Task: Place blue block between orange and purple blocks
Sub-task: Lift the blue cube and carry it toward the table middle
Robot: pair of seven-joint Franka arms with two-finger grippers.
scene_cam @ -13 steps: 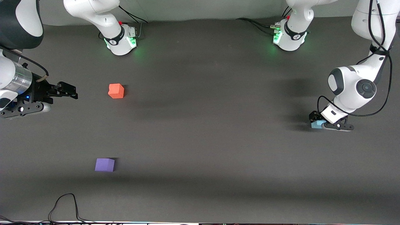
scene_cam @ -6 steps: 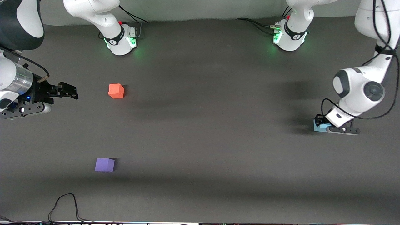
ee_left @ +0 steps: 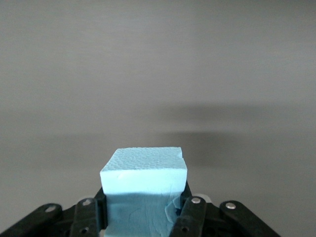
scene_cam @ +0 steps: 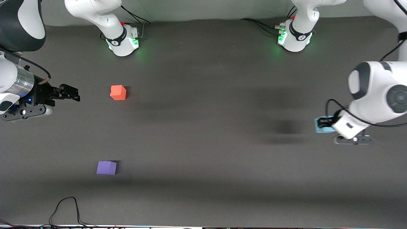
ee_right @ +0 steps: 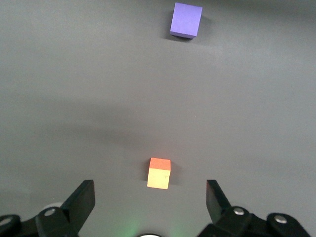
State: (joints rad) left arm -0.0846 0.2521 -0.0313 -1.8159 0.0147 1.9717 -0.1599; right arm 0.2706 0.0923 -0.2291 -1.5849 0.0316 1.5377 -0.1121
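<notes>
The blue block (scene_cam: 320, 126) is a light sky-blue cube pinched between the fingers of my left gripper (scene_cam: 323, 123), which is shut on it and holds it up over the left arm's end of the table. In the left wrist view the blue block (ee_left: 144, 173) fills the gap between the jaws of the left gripper (ee_left: 144, 210). The orange block (scene_cam: 118, 92) sits toward the right arm's end, and the purple block (scene_cam: 106, 167) lies nearer the front camera. My right gripper (scene_cam: 71, 93) waits open beside the orange block (ee_right: 159, 173), apart from it, with the purple block (ee_right: 186, 20) farther off.
The two arm bases (scene_cam: 122, 39) (scene_cam: 294, 36) stand along the table's back edge. A black cable (scene_cam: 68, 206) loops on the table near the front edge at the right arm's end. A wide bare stretch of dark table (scene_cam: 206, 127) separates the held block from the other two.
The left gripper has shut on the blue block and lifted it off the table, its shadow now apart from it. The right arm and the other two blocks have not moved.
</notes>
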